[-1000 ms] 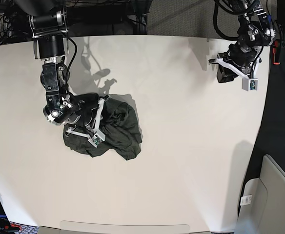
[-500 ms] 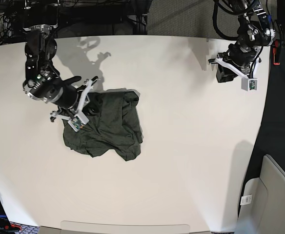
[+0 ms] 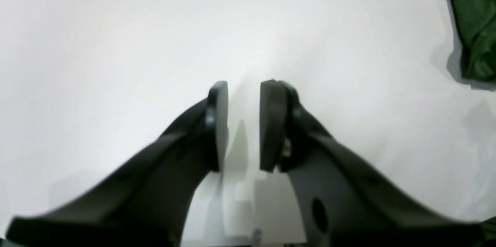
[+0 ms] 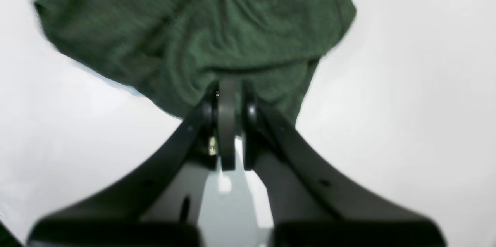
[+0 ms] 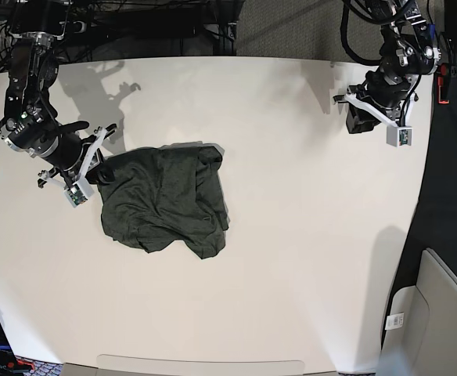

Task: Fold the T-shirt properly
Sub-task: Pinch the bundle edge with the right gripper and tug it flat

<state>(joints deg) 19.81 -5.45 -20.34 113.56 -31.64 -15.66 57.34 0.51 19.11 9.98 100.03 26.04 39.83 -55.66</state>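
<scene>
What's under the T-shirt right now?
The T-shirt lies bunched on the white table, clear of the shut right pincer. Whatever lies beneath its folds is covered.

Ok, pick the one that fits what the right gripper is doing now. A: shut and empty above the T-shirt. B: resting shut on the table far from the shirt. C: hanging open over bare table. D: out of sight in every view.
A: in the right wrist view the right gripper has its jaws pressed together with the T-shirt fabric lying on the table below their tips.
</scene>
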